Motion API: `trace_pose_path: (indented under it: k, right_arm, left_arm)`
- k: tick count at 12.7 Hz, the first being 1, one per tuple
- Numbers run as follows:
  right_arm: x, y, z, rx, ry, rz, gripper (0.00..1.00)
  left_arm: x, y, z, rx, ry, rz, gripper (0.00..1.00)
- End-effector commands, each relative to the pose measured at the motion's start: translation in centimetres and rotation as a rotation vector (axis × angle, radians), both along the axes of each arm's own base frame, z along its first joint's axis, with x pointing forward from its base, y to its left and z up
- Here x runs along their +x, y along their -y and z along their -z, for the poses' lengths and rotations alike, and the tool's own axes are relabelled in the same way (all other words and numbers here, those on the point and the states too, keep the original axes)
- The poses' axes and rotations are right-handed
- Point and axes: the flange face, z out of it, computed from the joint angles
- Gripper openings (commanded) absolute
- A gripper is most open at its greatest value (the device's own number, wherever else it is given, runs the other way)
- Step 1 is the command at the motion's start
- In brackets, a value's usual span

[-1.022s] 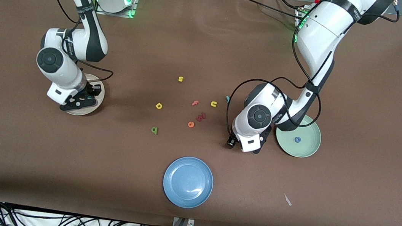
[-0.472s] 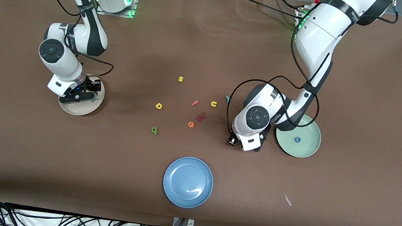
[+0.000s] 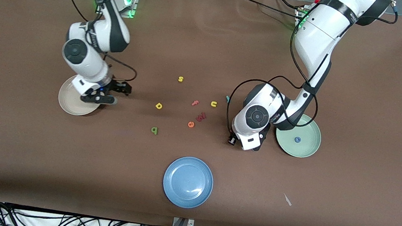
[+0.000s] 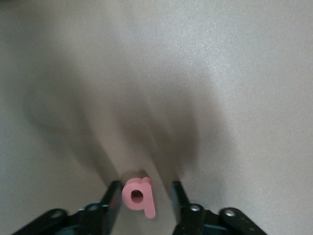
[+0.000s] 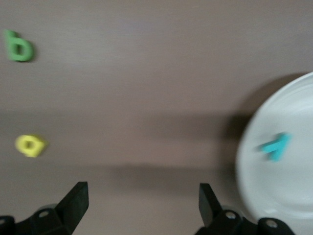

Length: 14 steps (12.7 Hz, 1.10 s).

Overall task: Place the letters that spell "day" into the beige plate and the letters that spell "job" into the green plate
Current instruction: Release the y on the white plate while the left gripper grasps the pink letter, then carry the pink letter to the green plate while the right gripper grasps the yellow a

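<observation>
My right gripper hangs open and empty just past the beige plate on the side toward the table's middle. In the right wrist view the teal y lies in the beige plate, with the yellow d and the green q on the cloth. My left gripper is low at the table beside the green plate. Its fingers stand either side of the salmon b, with a gap at one finger. The blue o lies in the green plate. A small teal j lies close to the left arm.
Loose letters lie mid-table: yellow s, pink f, yellow u, dark red w, orange e. A blue plate sits nearer the front camera. A pale scrap lies beside it, toward the left arm's end.
The right gripper has opened, risen from the beige plate and swung toward the table's middle, leaving the plate mostly uncovered. The left arm has hardly moved.
</observation>
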Motion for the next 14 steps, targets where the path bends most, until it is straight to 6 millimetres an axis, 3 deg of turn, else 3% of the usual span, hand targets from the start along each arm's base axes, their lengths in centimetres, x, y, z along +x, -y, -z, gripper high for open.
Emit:
trace_pose_path:
  k: [1, 3, 6, 10, 12, 14]
  right_arm:
    - [-0.5, -5.4, -0.8, 0.031, -0.009, 0.152, 1.00]
    - [-1.1, -9.3, -0.7, 0.037, -0.007, 0.226, 1.00]
    - [-1.3, -13.0, 1.5, 0.035, -0.011, 0.325, 1.00]
    - [-1.1, -13.7, 4.0, 0.033, -0.007, 0.328, 0.98]
    - [-0.2, -14.0, 5.0, 0.031, -0.006, 0.328, 0.95]
    - [0.4, -14.3, 5.9, 0.030, -0.010, 0.329, 0.92]
  left_arm:
    - [-0.8, 0.2, 0.3, 0.017, -0.007, -0.007, 0.14]
    - [-0.6, 0.3, -0.7, 0.014, 0.000, -0.005, 0.08]
    - [-1.4, 0.3, -3.9, 0.046, -0.057, 0.014, 0.06]
    - [-6.5, 3.3, -4.2, 0.052, -0.140, 0.094, 0.06]
    - [-7.0, 2.6, -5.9, 0.052, -0.131, 0.115, 0.06]
    - [-5.9, 0.3, -7.0, 0.054, -0.149, 0.181, 0.06]
